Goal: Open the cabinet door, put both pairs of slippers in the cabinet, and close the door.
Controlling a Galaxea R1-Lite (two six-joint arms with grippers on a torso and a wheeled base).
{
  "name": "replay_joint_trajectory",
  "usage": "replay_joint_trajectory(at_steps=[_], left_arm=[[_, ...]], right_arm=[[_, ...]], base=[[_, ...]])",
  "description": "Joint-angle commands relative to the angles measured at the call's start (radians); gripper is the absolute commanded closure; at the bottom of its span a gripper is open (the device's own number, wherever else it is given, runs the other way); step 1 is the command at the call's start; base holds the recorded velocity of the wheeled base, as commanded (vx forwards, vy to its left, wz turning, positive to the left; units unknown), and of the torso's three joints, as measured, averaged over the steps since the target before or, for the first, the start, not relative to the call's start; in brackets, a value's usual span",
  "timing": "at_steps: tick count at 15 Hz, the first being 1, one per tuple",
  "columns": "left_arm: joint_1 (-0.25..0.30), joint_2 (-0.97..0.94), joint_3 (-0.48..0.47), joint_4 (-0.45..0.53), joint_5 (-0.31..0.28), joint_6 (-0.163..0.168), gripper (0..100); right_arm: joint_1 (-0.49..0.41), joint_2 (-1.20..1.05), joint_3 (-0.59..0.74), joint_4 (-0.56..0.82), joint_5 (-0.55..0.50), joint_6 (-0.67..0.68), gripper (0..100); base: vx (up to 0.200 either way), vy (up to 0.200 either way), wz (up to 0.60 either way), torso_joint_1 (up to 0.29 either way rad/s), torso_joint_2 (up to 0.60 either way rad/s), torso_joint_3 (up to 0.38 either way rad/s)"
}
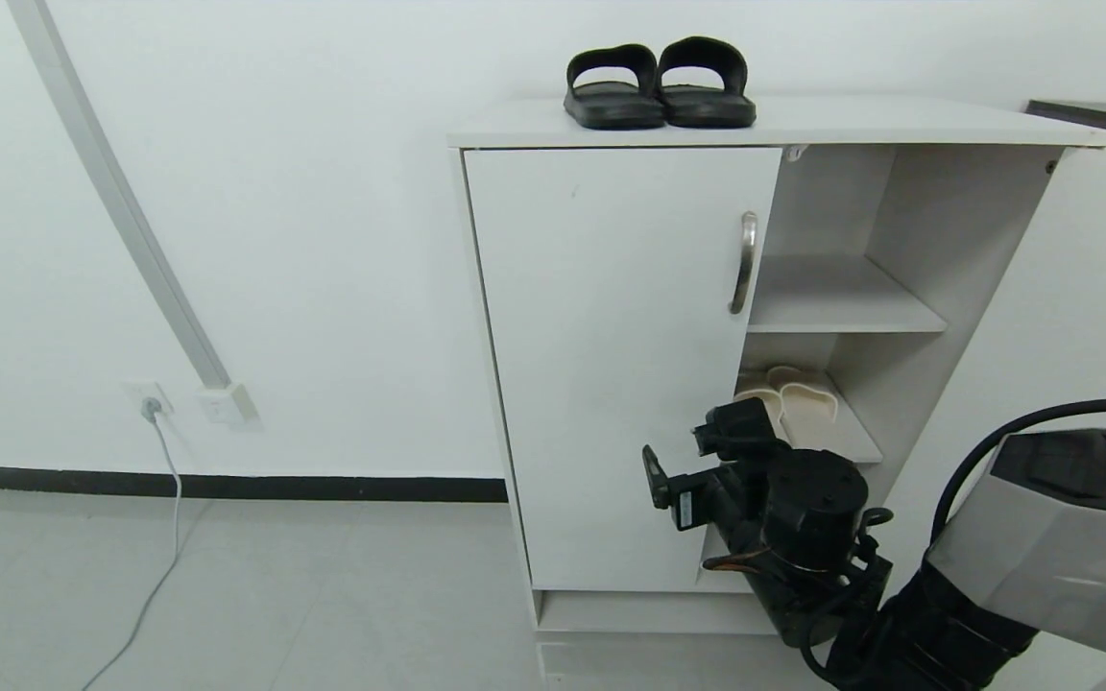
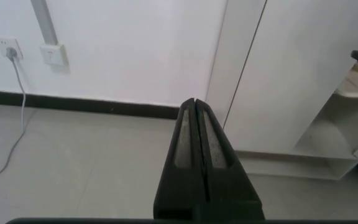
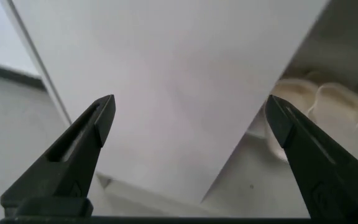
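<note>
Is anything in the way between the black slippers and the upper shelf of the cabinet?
Nothing visible. The black slippers sit on the cabinet top; the upper shelf below is open at the front. The shut door covers only the left half.

White wall (image 1: pixel 323 240), pale grey floor (image 1: pixel 275 595), black skirting (image 1: pixel 227 485) between them. At left, a socket (image 1: pixel 147 401) with cable (image 1: pixel 174 499) beside a slanting conduit (image 1: pixel 111 182).
</note>
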Motion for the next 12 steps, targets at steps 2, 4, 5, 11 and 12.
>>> replay_joint_trajectory(at_steps=[2, 4, 5, 11, 12], left_arm=[[0.000, 0.001, 0.000, -0.002, 0.000, 0.000, 100], [0.000, 0.001, 0.000, 0.000, 0.000, 0.000, 100], [0.000, 0.001, 0.000, 0.000, 0.000, 0.000, 100], [0.000, 0.001, 0.000, 0.000, 0.000, 0.000, 100], [0.000, 0.001, 0.000, 0.000, 0.000, 0.000, 100]], right_arm=[[0.000, 0.004, 0.001, 0.001, 0.003, -0.001, 0], [0.002, 0.004, 0.004, -0.001, 0.003, -0.001, 0], [0.002, 0.004, 0.005, -0.009, 0.003, -0.001, 0], [-0.004, 0.004, 0.007, -0.012, 0.003, -0.001, 0], [-0.006, 0.004, 0.007, -0.012, 0.003, -0.001, 0]], base=[[0.000, 0.000, 0.00, 0.037, -0.24, -0.369], [0.000, 0.000, 0.00, 0.034, -0.59, -0.366], [0.000, 0.000, 0.00, 0.027, -0.51, -0.359], [0.000, 0.000, 0.00, 0.125, -0.46, -0.337], [0.000, 0.000, 0.00, 0.163, -0.47, -0.334]])
